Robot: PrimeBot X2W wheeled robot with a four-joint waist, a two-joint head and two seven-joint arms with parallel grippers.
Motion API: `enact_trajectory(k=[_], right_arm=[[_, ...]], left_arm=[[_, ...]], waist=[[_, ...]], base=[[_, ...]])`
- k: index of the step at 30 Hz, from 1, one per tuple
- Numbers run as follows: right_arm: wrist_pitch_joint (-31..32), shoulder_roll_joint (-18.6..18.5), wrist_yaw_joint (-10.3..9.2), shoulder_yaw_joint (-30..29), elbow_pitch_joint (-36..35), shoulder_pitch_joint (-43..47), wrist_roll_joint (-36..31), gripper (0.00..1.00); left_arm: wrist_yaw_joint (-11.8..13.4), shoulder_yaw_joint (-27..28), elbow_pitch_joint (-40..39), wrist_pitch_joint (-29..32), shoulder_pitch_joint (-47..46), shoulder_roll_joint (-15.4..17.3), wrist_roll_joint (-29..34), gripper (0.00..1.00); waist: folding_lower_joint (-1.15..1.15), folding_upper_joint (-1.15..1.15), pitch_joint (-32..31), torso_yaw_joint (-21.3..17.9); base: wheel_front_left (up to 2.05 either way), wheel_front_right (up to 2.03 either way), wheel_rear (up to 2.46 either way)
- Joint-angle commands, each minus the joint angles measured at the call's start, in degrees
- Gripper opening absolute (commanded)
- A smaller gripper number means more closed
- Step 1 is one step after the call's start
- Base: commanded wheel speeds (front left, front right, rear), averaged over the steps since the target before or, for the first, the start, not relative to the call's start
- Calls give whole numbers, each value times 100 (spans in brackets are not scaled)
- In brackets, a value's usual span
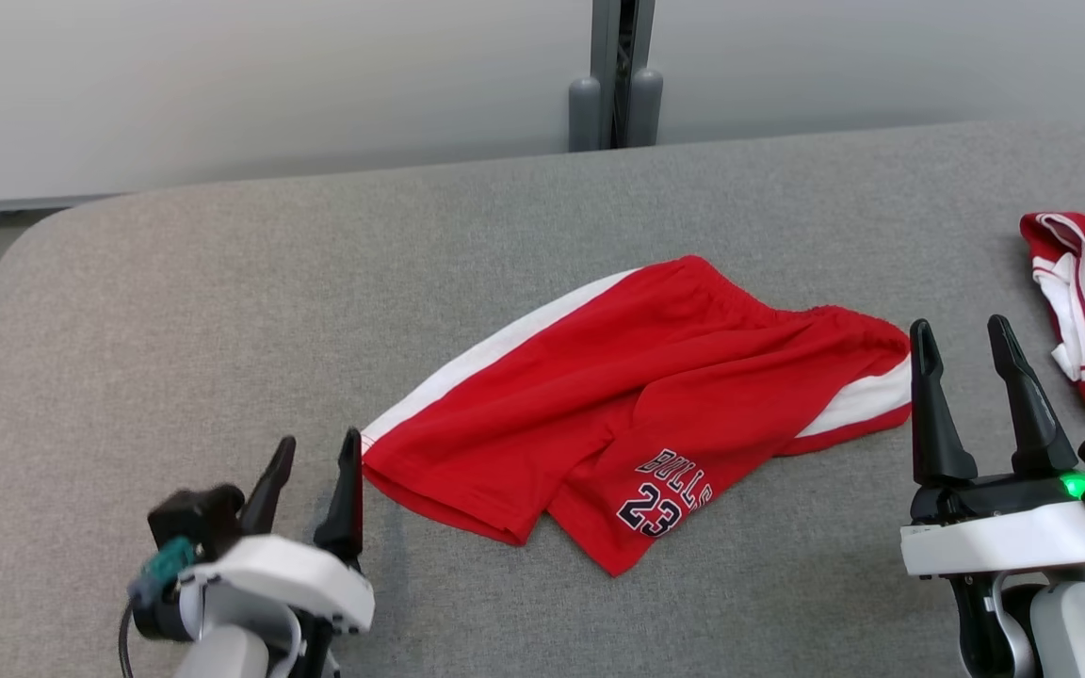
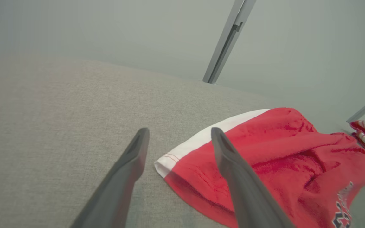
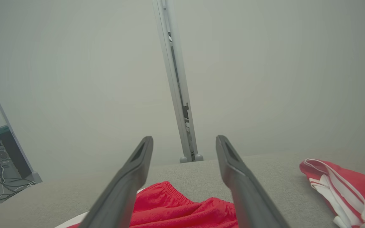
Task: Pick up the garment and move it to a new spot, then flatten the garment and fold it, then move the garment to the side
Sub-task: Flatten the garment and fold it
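You had the red shorts (image 1: 637, 395) lying near the middle of the grey padded table (image 1: 222, 301), spread out but rumpled, with one leg lapped over the other. The elastic waistband pointed toward your right and the leg hems toward your left and the near edge. A white side stripe ran along the far edge, another showed at the waistband end, and the dark "BULLS 23" print faced up on the nearer leg.

Your left gripper (image 1: 318, 438) sat low, just beside the hem corner of the left leg. Its jaws were spread wide with nothing between them, and you could not tell whether its inner finger touched the cloth.

Your right gripper (image 1: 960, 323) was just beside the waistband end. Its jaws were also wide apart and empty, with the fingers aimed toward the pale wall (image 1: 222, 85).

A second garment (image 1: 1084, 311), red with white stripes, lay bunched at the table's right edge, apart from the shorts. A grey post (image 1: 616, 75) stood behind the table's far side.
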Motion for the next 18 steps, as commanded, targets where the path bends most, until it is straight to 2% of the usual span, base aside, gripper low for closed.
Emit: enact_trajectory(k=[1, 7, 12, 18], right_arm=[[-3, -4, -2, -4, -7, -10, -38, 100], [-3, 2, -2, 39, 40, -108, -48, 100], [-4, 10, -1, -106, 103, -146, -114, 100], [-3, 7, -1, -152, 153, -156, -127, 100]], left_arm=[[-14, 42, 95, 101, -222, 37, -77, 100], [-78, 112, 849, 957, -772, 58, -467, 100], [-274, 56, 1102, 1256, -963, 52, -806, 100], [-340, 50, 1272, 1349, -1091, 52, -1005, 100]], waist=[[0, 0, 126, -16], [0, 0, 364, -89], [0, 0, 440, -100], [0, 0, 455, -54]], base=[[0, 0, 0], [0, 0, 0], [0, 0, 0], [0, 0, 0]])
